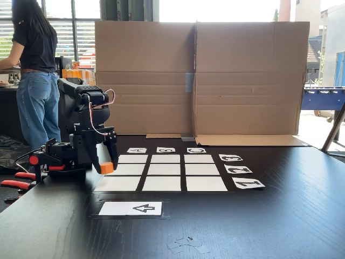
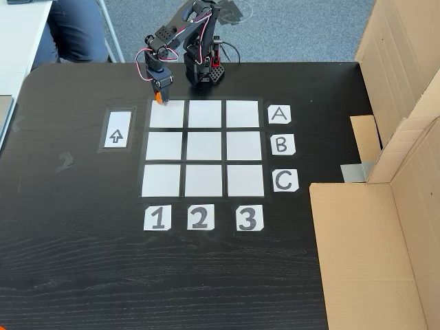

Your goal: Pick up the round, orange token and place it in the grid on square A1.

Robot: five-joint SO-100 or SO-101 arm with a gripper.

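Note:
The orange token (image 1: pixel 107 168) (image 2: pixel 159 101) hangs pinched at the tips of my gripper (image 1: pixel 106 165) (image 2: pixel 159 97), which points straight down and is shut on it. In a fixed view from above, it hovers over the robot-side edge of square A1 (image 2: pixel 167 115), near that cell's corner toward the arrow card. The grid (image 2: pixel 203 146) (image 1: pixel 165 170) of white cells lies flat on the black table. From the side, square A1 (image 1: pixel 117 184) is the near-left cell, and the token is a little above the table by that cell's left edge.
A white arrow card (image 1: pixel 131 208) (image 2: pixel 116 130) lies beside the grid. Letter cards (image 2: pixel 280 114) and number cards (image 2: pixel 157 218) edge it. Cardboard walls (image 1: pixel 199 75) (image 2: pixel 405 103) stand behind. Red-handled clamps (image 1: pixel 16 183) hold the arm base. A person (image 1: pixel 35 70) stands at back left.

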